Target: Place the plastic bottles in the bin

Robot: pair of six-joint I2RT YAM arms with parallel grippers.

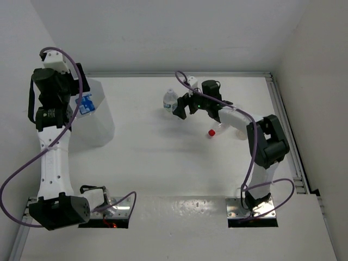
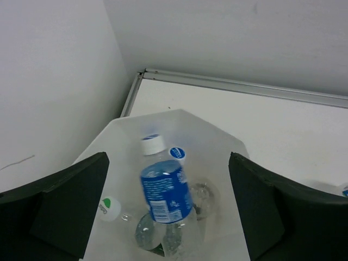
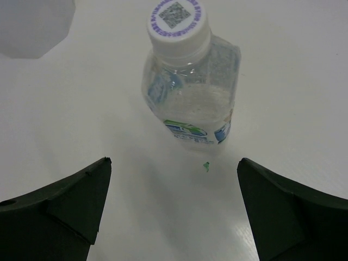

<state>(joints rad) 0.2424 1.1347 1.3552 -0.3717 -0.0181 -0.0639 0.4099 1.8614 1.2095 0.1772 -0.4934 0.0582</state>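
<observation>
Upright bottle (image 3: 190, 92) is being judged light, thin-walled and easily dented, with slick clear plastic. How full it is cannot be told. It is likely to tip if it is pushed at the white cap (image 3: 177, 22). The best hold is being judged as across the body at the label band, below the shoulder, with a gentle squeeze.

This bottle is standing on the table (image 1: 163, 163) near the far edge, about midway along it.

Right gripper (image 3: 175, 160) is being held with fingers (image 3: 70, 206) wide apart and nothing between them. The bottle is just ahead of them and is not being touched. The right arm is being reached from the near right toward the far middle, with the forearm low over the table and the wrist turned left at the bottle.

The bin (image 1: 103, 126) is standing at the far left corner. Left gripper (image 2: 168, 157) is being held above it, pointing nearly level, spread fully and gripping nothing. The left arm is being raised steeply along the left edge.

Blue-labelled bottle (image 2: 163, 193) is tilted inside the bin over other bottles (image 2: 201, 193). Whether it is falling or resting cannot be told.
</observation>
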